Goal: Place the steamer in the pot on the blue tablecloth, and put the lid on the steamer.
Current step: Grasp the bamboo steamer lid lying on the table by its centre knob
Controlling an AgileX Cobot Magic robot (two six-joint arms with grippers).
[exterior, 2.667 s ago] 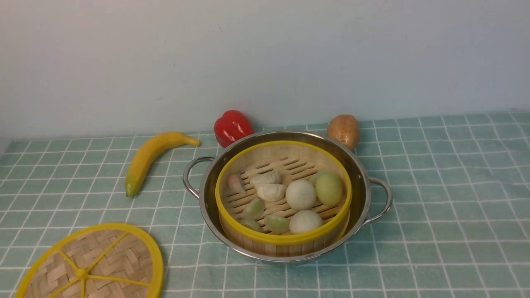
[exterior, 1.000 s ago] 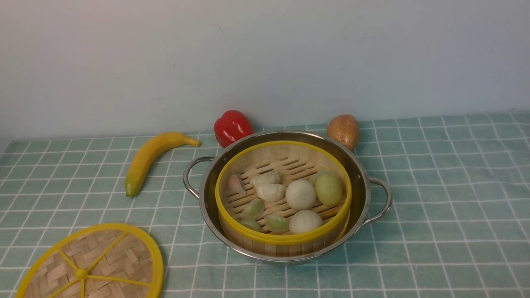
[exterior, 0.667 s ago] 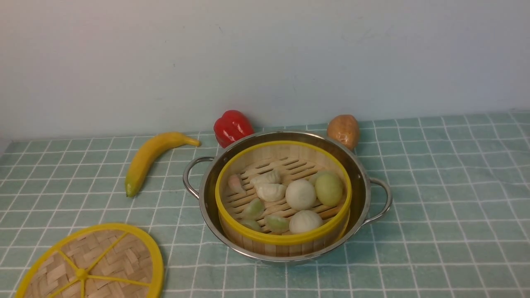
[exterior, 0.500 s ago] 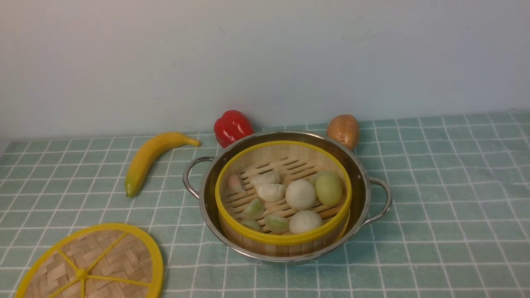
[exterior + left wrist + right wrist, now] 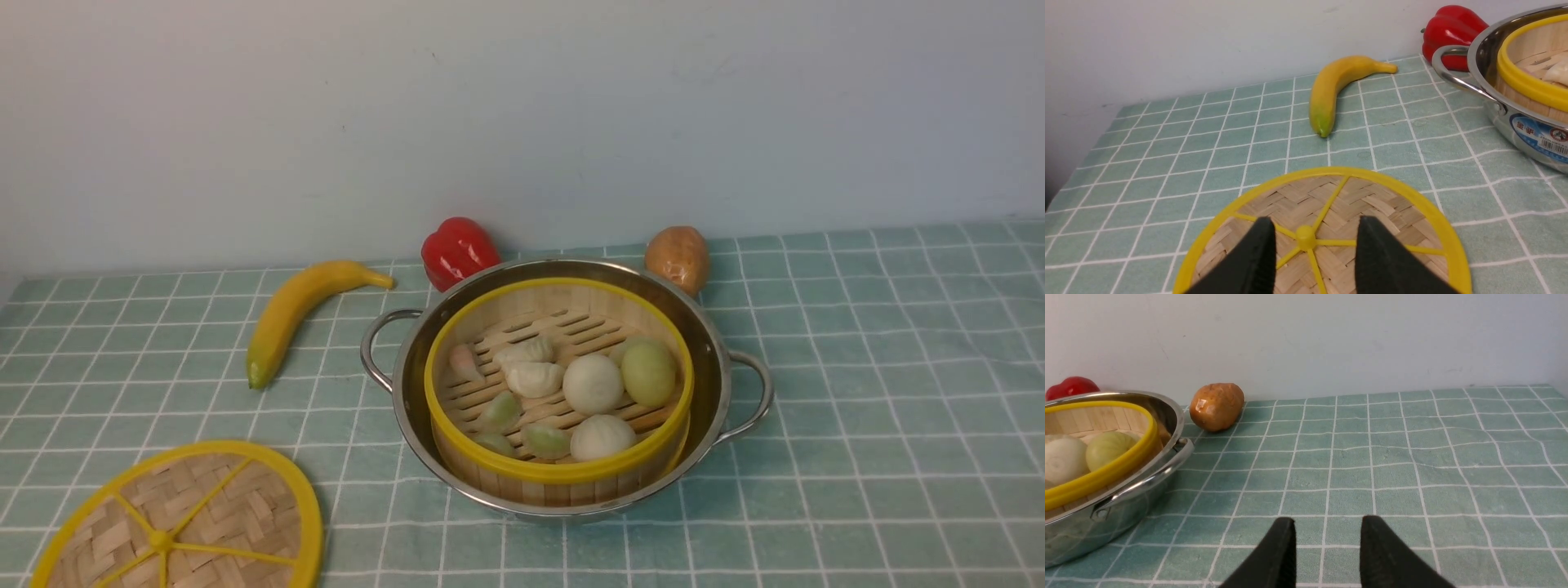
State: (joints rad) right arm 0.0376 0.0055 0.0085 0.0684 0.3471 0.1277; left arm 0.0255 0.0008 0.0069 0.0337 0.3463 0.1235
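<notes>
Near left, the lid lies flat on the blue tablecloth, with the left hand short of it, fingers apart. The right hand, fingers also apart, is over bare cloth right of the pot. Farther in, the steamer sits inside the pot, uncovered.

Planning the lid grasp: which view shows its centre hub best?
Left wrist view: the lid is close-up, its hub framed by the open left gripper. Front view shows it small, cropped at the frame's edge. Right wrist view misses it.
</notes>
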